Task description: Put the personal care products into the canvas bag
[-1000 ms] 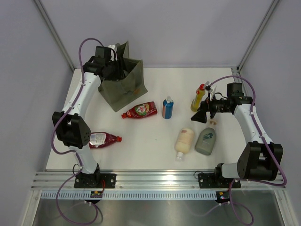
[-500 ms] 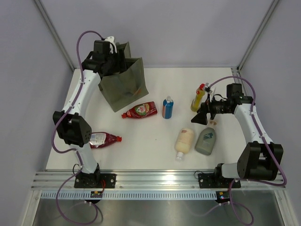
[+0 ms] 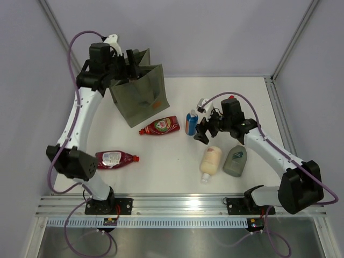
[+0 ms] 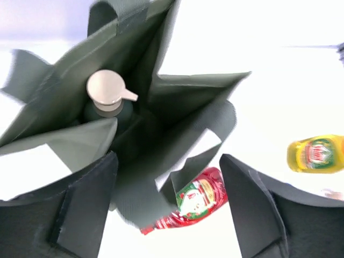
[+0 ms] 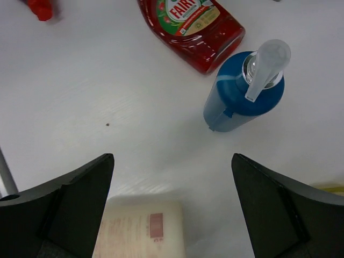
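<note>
Starting far left: logging a dark red bottle (image 3: pixel 114 158) lying flat on the table (image 3: pixel 172 177), beside the left arm's elbow, well apart from the other products.

Noting the left gripper (image 4: pixel 169 161) hanging over the mouth of the canvas bag (image 3: pixel 141 99), jaws standing apart, gripping nothing. Seeing a grey-green pump bottle (image 4: pixel 110 99) standing upright inside the bag, beige pump up, touching neither finger; judging that one delivered. Noting bag walls slumping inward, likely narrowing the drop for the next item, and a strap sagging down outside the bag.

Moving right: finding the dark red Fairy bottle (image 3: pixel 160 126) lying just beside the bag's front corner, then the blue bottle (image 3: pixel 191 122) standing upright, white cap up.

Noting the right gripper (image 5: pixel 172 161) hovering low, jaws spread wide, holding nothing, poised over the cream bottle (image 3: pixel 210 160) with the blue bottle just ahead. Judging a pick of one of these as the step in hand; unable to tell which. Watching for the blue bottle tipping if brushed.

Logging a second grey-green bottle (image 3: pixel 235 160) lying just beside the cream one. Spotting the yellow bottle (image 4: pixel 314 154) plainly only from the left wrist camera; from above, mostly hiding behind the right arm.

Counting six products outside the bag.
</note>
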You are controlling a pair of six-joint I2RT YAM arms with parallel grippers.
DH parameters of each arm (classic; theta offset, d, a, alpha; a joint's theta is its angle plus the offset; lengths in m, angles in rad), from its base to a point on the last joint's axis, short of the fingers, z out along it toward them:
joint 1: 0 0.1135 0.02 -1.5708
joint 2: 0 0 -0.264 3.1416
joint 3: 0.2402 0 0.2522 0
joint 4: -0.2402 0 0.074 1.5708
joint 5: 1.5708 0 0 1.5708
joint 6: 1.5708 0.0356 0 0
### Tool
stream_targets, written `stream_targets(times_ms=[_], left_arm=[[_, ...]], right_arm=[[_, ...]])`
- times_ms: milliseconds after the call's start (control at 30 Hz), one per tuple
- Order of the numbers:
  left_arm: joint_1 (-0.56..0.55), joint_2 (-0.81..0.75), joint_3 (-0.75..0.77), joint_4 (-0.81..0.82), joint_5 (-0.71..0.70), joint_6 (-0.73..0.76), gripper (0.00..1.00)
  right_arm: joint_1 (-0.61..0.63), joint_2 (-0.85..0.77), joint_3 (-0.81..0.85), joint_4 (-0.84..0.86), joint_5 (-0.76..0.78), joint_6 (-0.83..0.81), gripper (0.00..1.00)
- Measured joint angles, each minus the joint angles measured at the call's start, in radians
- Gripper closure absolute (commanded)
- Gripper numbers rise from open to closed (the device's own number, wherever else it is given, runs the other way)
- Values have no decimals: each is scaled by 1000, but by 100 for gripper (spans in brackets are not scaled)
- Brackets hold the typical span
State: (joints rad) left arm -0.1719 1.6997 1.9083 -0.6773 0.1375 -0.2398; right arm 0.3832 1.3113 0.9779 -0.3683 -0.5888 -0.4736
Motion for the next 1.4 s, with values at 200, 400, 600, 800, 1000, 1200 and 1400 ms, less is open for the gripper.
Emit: stream_targets(times_ms=[200,400,600,800,1000,1200,1400], left_arm=[[9,-370,-275,113,-19,4,7],[31,-606,-518,176,-64,-6,7],[34,-755,-760,171,-87,-56,6],[34,-906,-887,172,-101,-116,6],[35,-970,-934,178,-109,-151,6],[35,-980,-941,177,-109,-158,6],[35,-1012,-969,170,-112,-161,5]], right_arm=[[43,109,-26,258,211,193,1],[74,159,-92,459,277,292,1],[77,257,-104,595,293,370,1],[77,309,-104,676,320,418,17],[80,315,-105,732,351,416,60],[80,309,-110,729,341,378,100],[80,308,150,299,253,294,100]])
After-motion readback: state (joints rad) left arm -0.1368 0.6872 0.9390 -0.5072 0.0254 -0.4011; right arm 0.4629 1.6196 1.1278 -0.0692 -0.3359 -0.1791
